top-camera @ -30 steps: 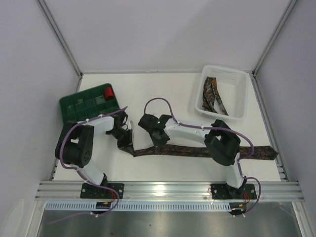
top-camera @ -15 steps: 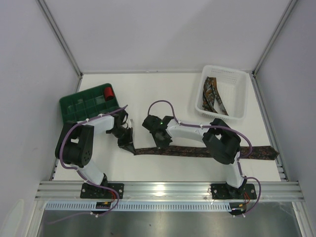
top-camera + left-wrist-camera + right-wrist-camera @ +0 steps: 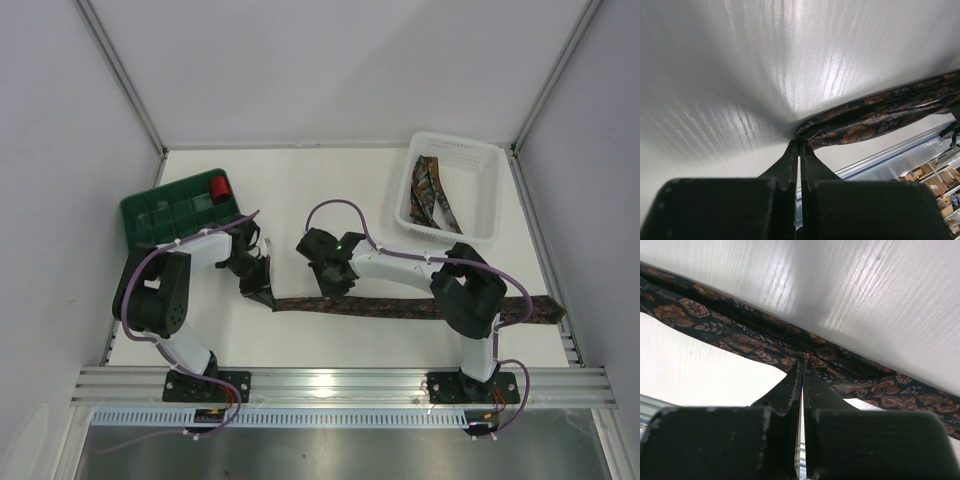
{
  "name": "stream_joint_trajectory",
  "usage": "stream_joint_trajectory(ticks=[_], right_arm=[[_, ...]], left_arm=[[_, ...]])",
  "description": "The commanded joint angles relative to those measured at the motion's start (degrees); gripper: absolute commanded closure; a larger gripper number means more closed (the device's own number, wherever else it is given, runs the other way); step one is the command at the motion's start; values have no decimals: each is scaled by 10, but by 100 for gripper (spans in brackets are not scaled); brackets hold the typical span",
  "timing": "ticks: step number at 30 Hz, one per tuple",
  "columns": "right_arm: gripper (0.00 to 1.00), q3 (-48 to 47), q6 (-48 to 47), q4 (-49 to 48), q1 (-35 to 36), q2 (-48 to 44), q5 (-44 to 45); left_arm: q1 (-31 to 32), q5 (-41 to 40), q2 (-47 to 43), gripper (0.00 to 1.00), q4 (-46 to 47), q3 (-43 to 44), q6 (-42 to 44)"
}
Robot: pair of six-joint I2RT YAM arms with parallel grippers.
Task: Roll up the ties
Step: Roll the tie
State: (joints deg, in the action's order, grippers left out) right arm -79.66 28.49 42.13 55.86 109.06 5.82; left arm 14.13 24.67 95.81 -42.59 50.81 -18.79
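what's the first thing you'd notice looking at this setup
The long patterned tie stretched across the near side of the table, pinched by the shut left gripper at its left end and the shut right gripper further along. Next, the white basket at the back right holding more ties, and the green tray at the left with a small red roll.

Matched pair of arms.
- Left arm [image 3: 190,255], right arm [image 3: 400,265]: white link shells with bulky black joint housings.
- Bases [image 3: 205,385]: flat black plates.
- Cables [image 3: 335,205]: purple, looped along each arm and bound with white straps.
- Lamp [image 3: 349,238]: small, green, lit, on the right arm's wrist housing.
- Left pincer [image 3: 799,145], right pincer [image 3: 802,365]: blocky matt-black bodies, lightly speckled, each with two flat black fingers tapering to thin tips.
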Motion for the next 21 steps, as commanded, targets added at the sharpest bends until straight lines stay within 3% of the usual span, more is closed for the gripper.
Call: stream_joint_trajectory(ticks=[1,7,12,17,21], right_arm=[[100,27,2,12,-4,-4,2],[99,52,2,-9,-7,28,1],[87,55,-1,-18,-12,33,12],[66,47,-6,-1,-21,0,14],[59,34,-9,5,-16,-36,-5]], left_arm=[[3,-8,-1,99,3,0,19],[2,-10,1,99,1,0,21],[2,-12,-2,100,-1,1,22],[2,-9,-4,100,1,-2,22],[2,-6,-6,100,1,-1,20]])
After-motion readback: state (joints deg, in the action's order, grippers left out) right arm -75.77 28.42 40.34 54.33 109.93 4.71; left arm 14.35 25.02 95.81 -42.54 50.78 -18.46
